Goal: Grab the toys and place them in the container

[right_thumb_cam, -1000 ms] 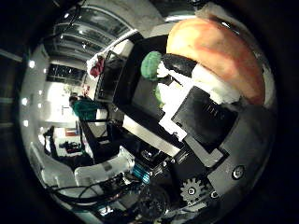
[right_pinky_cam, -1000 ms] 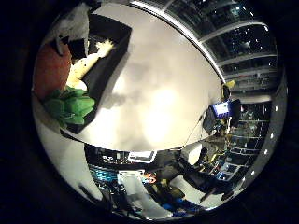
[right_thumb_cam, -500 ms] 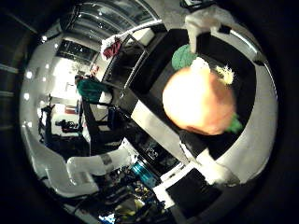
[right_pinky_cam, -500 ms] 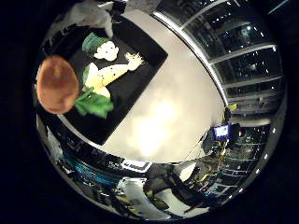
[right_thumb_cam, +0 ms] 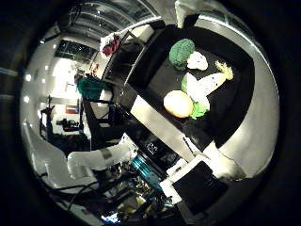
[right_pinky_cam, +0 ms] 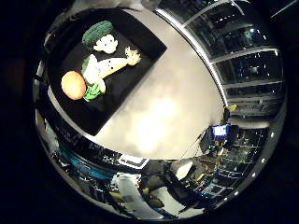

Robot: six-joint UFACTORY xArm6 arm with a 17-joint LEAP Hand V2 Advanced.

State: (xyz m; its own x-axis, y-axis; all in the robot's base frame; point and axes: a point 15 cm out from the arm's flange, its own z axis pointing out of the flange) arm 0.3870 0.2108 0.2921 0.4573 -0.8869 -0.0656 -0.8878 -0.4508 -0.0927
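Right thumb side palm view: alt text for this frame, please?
A black tray on a pale table holds three plush toys: an orange carrot with green leaves, a green broccoli and a pale corn cob. White parts of the hand edge the view.

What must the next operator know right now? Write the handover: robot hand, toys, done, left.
Robot hand: high above the tray, nothing close to the palm; open or shut cannot be told.
Toys: broccoli, carrot and corn all lie in the black tray on the white table.
Done: three toys in the tray.
Left: no other toy shows on the table; check outside these views.
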